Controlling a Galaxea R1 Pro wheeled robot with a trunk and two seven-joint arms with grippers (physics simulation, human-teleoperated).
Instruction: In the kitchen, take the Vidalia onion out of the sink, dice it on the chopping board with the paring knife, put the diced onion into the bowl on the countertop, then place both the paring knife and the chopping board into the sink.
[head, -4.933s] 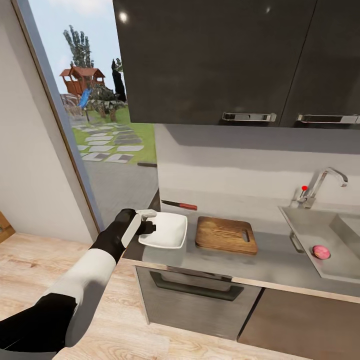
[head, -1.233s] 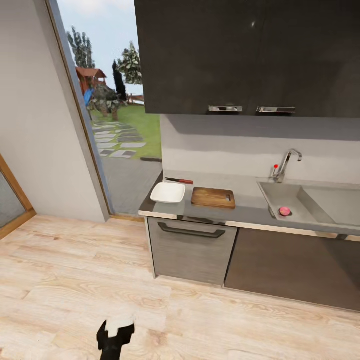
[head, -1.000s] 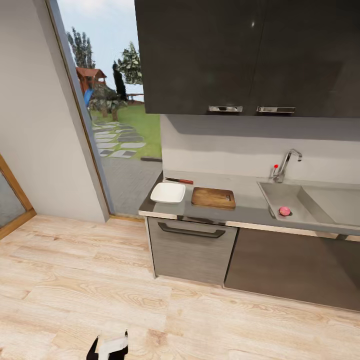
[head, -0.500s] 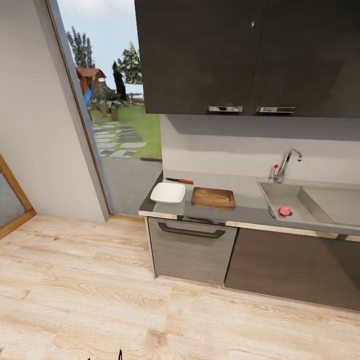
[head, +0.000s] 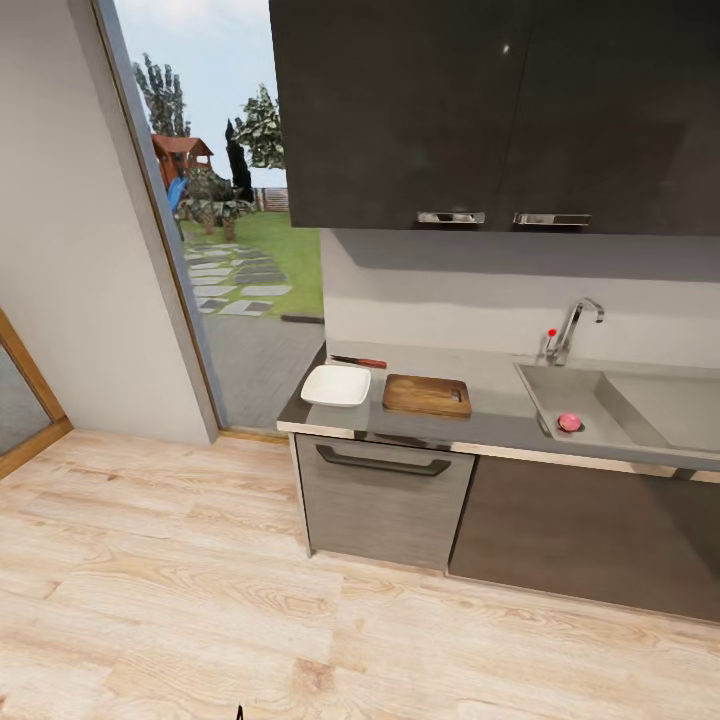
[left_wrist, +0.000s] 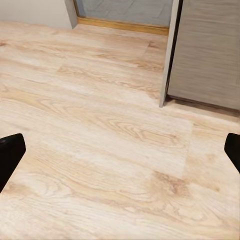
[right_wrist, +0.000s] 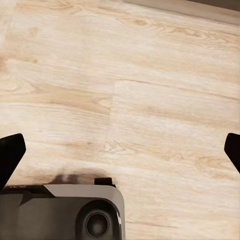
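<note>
Now the small pinkish-red Vidalia onion (head: 569, 422) lies in the grey sink (head: 640, 407), well right of the chopping board (head: 427, 395) on the counter (head: 500, 420). Both grippers (left_wrist: 120, 155) (right_wrist: 120, 150) hang wide open and empty over wooden floor (head: 200, 600); the left one has since dropped from the head view

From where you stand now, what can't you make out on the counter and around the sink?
- Grey steel sink, head view: right end cut off by the frame edge; no drain visible.
- Small pinkish-red onion: too small to judge its surface.
- Red-handled paring knife: too small to show blade detail.
- Shallow white square bowl: at this distance, I cannot tell whether it holds anything.
- Brown wooden chopping board: handle slot barely resolved.
</note>
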